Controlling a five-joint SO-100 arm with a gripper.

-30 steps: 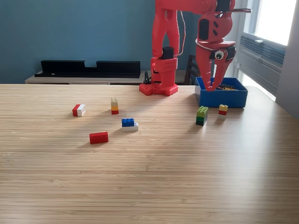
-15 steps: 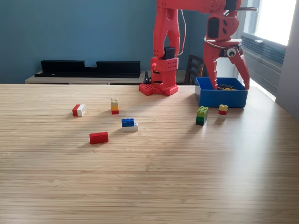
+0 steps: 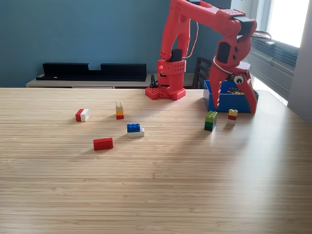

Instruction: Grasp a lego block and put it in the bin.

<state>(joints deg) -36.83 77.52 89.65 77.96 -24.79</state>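
Observation:
My red gripper (image 3: 235, 108) hangs open with its fingers spread wide, just in front of the blue bin (image 3: 229, 103) at the exterior view's right. Nothing is held between the fingers. A small yellow-and-red lego block (image 3: 233, 114) sits on the table directly below the gap between them. A green block (image 3: 210, 120) stands just to its left. Further left lie a blue-and-white block (image 3: 135, 129), a red block (image 3: 103, 144), a yellow-orange-red stack (image 3: 119, 110) and a red-and-white block (image 3: 82, 115). The gripper hides part of the bin; some blocks show inside it.
The arm's red base (image 3: 165, 91) is fixed at the table's far edge, left of the bin. A long black shelf (image 3: 92, 71) runs along the blue wall behind. A dark chair back (image 3: 200, 73) shows behind the arm. A window sill is at far right.
The gripper went from nearly shut above the bin to wide open, then came down and forward, and now hangs in front of the bin over the yellow-and-red block.

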